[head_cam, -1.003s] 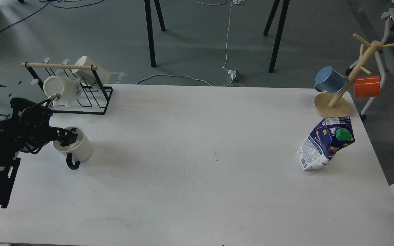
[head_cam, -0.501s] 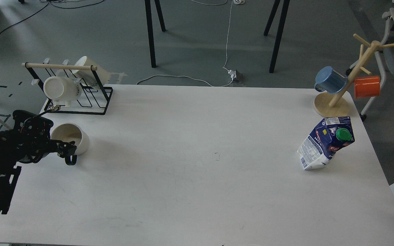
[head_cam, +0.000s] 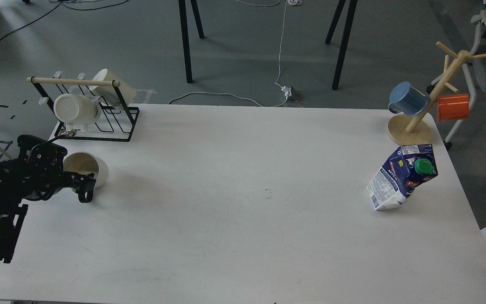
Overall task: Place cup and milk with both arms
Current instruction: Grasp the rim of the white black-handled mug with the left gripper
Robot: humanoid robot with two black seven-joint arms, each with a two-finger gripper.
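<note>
Jaws on left gripper (head_cam: 83, 185): can't tell, dark against the cup (head_cam: 86, 168) at table's 9 o'clock. Confirm rim grip before lifting. Milk carton (head_cam: 402, 176) stands at 3 o'clock; right arm unseen.

Lab or test room, grey floor (head_cam: 243, 50), trailing cables (head_cam: 283, 63), bare white table (head_cam: 243, 219)
</note>
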